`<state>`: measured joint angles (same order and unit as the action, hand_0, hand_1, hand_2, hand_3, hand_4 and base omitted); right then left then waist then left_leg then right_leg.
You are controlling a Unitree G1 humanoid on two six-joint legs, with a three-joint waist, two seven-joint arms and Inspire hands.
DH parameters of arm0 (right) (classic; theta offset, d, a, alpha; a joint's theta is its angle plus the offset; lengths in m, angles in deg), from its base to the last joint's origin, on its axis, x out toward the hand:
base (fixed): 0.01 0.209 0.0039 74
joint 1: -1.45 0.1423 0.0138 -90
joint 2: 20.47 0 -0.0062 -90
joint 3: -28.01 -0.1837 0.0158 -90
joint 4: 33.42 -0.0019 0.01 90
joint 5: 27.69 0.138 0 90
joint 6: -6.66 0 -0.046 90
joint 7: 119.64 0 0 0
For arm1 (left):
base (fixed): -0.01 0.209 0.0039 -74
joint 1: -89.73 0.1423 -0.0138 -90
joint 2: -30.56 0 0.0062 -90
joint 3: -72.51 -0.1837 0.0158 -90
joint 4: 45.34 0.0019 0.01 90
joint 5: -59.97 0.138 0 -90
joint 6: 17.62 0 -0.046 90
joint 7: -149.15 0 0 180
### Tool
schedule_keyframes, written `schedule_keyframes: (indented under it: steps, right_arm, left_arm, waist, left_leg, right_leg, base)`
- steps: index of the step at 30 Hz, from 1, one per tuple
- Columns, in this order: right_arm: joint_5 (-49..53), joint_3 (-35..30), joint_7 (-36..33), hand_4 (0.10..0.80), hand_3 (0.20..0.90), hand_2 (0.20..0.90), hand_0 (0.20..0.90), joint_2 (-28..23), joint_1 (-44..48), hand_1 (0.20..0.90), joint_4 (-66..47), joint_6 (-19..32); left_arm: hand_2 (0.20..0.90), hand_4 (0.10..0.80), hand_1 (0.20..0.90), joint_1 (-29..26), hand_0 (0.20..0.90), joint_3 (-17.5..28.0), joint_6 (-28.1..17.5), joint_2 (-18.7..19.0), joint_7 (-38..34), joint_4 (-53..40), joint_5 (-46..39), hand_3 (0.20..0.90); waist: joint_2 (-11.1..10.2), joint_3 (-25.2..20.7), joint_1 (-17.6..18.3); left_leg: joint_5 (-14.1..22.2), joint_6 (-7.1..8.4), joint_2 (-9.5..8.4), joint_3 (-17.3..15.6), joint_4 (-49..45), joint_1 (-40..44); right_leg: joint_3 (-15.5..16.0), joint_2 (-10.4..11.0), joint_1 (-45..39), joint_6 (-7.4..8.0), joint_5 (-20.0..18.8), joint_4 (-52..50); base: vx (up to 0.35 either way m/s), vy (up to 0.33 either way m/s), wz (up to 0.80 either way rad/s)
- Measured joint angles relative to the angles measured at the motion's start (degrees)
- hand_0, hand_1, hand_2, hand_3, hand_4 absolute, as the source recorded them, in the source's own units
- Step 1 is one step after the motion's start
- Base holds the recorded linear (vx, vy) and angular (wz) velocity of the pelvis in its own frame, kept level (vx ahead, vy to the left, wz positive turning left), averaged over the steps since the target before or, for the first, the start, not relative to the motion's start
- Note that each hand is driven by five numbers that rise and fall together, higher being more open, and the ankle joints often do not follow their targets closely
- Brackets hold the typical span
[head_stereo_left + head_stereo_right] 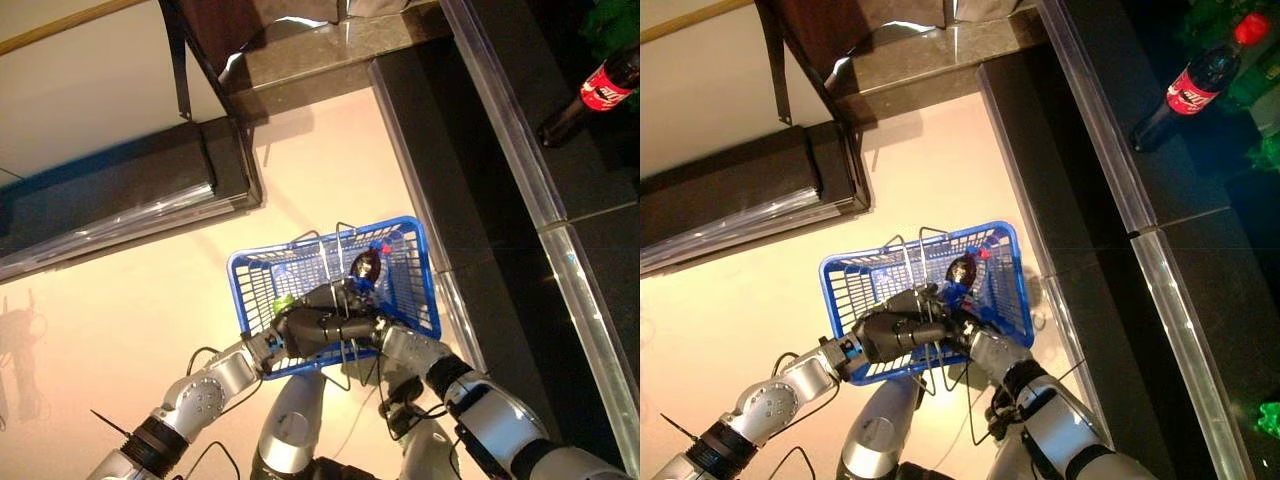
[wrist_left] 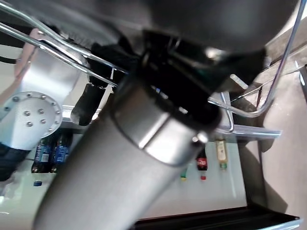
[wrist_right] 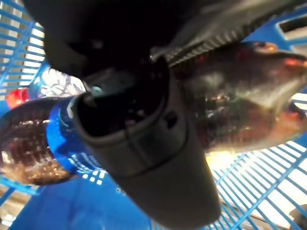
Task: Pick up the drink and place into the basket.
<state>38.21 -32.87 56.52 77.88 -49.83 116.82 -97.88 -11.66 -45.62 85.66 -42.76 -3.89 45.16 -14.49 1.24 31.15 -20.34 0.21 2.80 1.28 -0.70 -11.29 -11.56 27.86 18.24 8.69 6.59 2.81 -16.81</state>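
The blue wire-mesh basket (image 1: 262, 280) hangs above the pale floor. My left hand (image 1: 305, 330) is curled round its metal handles (image 1: 345, 235). Inside the basket is the drink (image 3: 249, 96), a dark bottle with a blue label, which also shows in the left eye view (image 1: 365, 265). My right hand (image 1: 352, 300) reaches into the basket from the right, and in the right wrist view its thumb (image 3: 144, 158) and fingers are wrapped round the bottle's middle. The bottle is low in the basket, over the mesh bottom (image 3: 268, 182).
A cola bottle (image 1: 600, 90) lies on the dark shelf (image 1: 480, 180) at the upper right, behind a metal rail (image 1: 505, 120). A low dark unit (image 1: 110, 190) stands at the left. Something small and green (image 1: 283, 303) shows at the basket's near rim.
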Motion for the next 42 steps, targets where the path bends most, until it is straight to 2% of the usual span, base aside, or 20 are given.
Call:
schedule_keyframes:
  steps: [13,18,23,25,29,32,35,38,42]
  right_arm:
    - [0.6,-1.7,0.1,0.800,0.900,0.900,0.900,-0.9,1.2,0.900,1.4,0.6]
    - [0.5,-1.8,-0.2,0.800,0.900,0.900,0.900,-1.5,0.7,0.900,-1.9,2.2]
    - [0.3,-1.6,-2.3,0.800,0.900,0.900,0.900,-4.0,-5.6,0.900,-16.9,5.4]
    - [-2.0,-1.4,-4.0,0.800,0.900,0.900,0.900,-6.0,-10.5,0.900,-28.9,7.3]
    - [-7.9,-2.9,-3.4,0.800,0.900,0.900,0.900,-7.8,-18.0,0.900,-42.1,8.2]
    - [-10.9,-4.0,-1.9,0.800,0.900,0.900,0.900,-9.9,-23.3,0.900,-48.2,7.9]
    - [-14.6,-5.5,2.5,0.800,0.900,0.900,0.900,-13.1,-28.4,0.900,-53.6,7.5]
    - [-16.3,-7.2,7.2,0.800,0.900,0.900,0.900,-15.8,-32.4,0.900,-57.6,7.6]
    - [-17.0,-8.0,10.2,0.800,0.900,0.900,0.900,-16.8,-33.8,0.900,-59.3,7.7]
  left_arm:
    - [0.300,0.100,0.300,-0.3,0.300,-0.1,0.5,0.5,-0.6,0.1,-0.1,0.200]
    - [0.300,0.100,0.300,-0.1,0.300,0.3,0.5,0.6,-0.6,0.1,-0.1,0.200]
    - [0.300,0.100,0.300,1.5,0.300,2.6,0.5,0.4,-0.6,0.1,0.0,0.200]
    - [0.300,0.100,0.300,3.7,0.300,4.7,0.5,-0.3,-0.6,0.1,1.1,0.200]
    - [0.300,0.100,0.300,7.5,0.300,7.6,-0.6,-0.6,-0.6,0.1,3.6,0.200]
    - [0.300,0.100,0.300,9.2,0.300,9.0,-1.5,-0.7,-0.6,0.1,5.6,0.200]
    - [0.300,0.100,0.300,11.6,0.300,10.5,-4.1,-0.9,-0.6,0.4,7.9,0.200]
    - [0.300,0.100,0.300,13.1,0.300,11.3,-6.7,-1.3,-1.0,1.9,8.5,0.200]
    - [0.300,0.100,0.300,13.4,0.300,11.5,-9.5,-3.4,-4.0,4.7,8.8,0.200]
  waist:
    - [0.0,0.0,0.3]
    - [0.0,0.0,0.2]
    - [-0.1,0.0,1.2]
    - [-0.2,0.0,2.0]
    - [-1.2,0.0,4.6]
    - [-2.1,0.0,6.2]
    - [-3.4,-0.1,8.0]
    - [-3.7,-0.1,9.7]
    - [-3.9,-0.1,11.1]
  left_leg:
    - [0.0,0.00,0.09,-0.2,0.0,0.0]
    - [0.0,0.01,0.10,-0.3,0.0,0.0]
    - [0.0,0.01,0.22,-0.5,0.2,-0.1]
    - [0.0,0.00,0.25,-0.7,0.3,-0.1]
    - [0.1,0.00,0.53,-1.3,0.3,-0.2]
    - [0.2,-0.03,0.94,-2.3,0.4,-0.3]
    - [0.1,-0.01,1.69,-3.4,0.4,-0.6]
    - [0.1,0.20,2.27,-3.8,0.5,-0.6]
    - [-0.3,0.65,2.91,-4.5,1.5,0.3]
  right_leg:
    - [0.0,-0.1,0.0,0.00,0.0,0.0]
    - [0.0,-0.1,0.0,0.00,0.0,0.0]
    - [-0.1,-0.2,0.2,-0.01,0.0,0.1]
    - [-0.3,-0.3,0.4,0.01,-0.1,0.2]
    - [-0.9,-0.7,0.7,-0.05,-0.5,0.6]
    - [-1.8,-1.2,1.0,-0.20,-1.3,1.6]
    - [-3.3,-2.4,1.5,-0.47,-2.5,3.3]
    - [-3.7,-3.3,1.4,-0.79,-3.1,4.5]
    - [-5.0,-4.2,1.3,-1.13,-3.6,5.3]
  base:
    - [0.000,0.000,0.00]
    - [0.000,0.000,0.00]
    - [-0.022,0.004,-0.01]
    - [-0.041,0.010,-0.03]
    - [-0.042,0.015,-0.07]
    - [-0.034,-0.004,-0.20]
    - [-0.030,-0.018,-0.18]
    - [-0.019,-0.016,-0.13]
    - [-0.001,-0.017,-0.12]
